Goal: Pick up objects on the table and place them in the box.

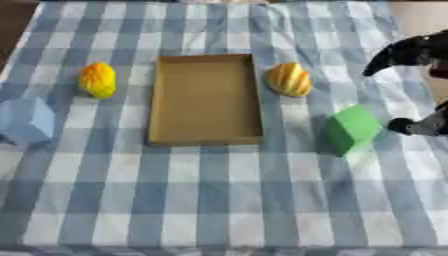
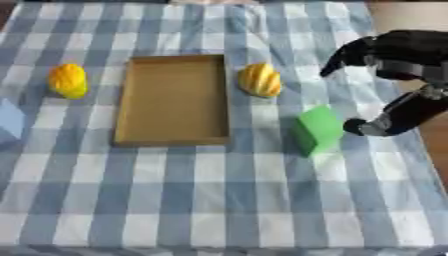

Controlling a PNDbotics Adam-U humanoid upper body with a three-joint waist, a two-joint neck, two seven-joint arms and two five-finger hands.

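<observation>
An open, shallow cardboard box [image 1: 206, 100] lies in the middle of the checked cloth with nothing inside. A yellow rounded object [image 1: 98, 79] sits left of it, and a yellow ridged object [image 1: 289, 79] sits by its right wall. A green block [image 2: 318, 128] stands further right and nearer to me. A pale blue block [image 1: 26, 120] rests at the far left edge. My right hand [image 2: 404, 47] comes in from the right, open and spread, to the right of the green block. Its thumb [image 2: 363, 126] is to the block's right and still well above its height; they do not touch. The hand holds nothing.
The blue and white checked cloth [image 1: 219, 200] covers the whole table. The table's right edge [image 2: 429, 150] runs just beyond my right hand, with brown floor past it.
</observation>
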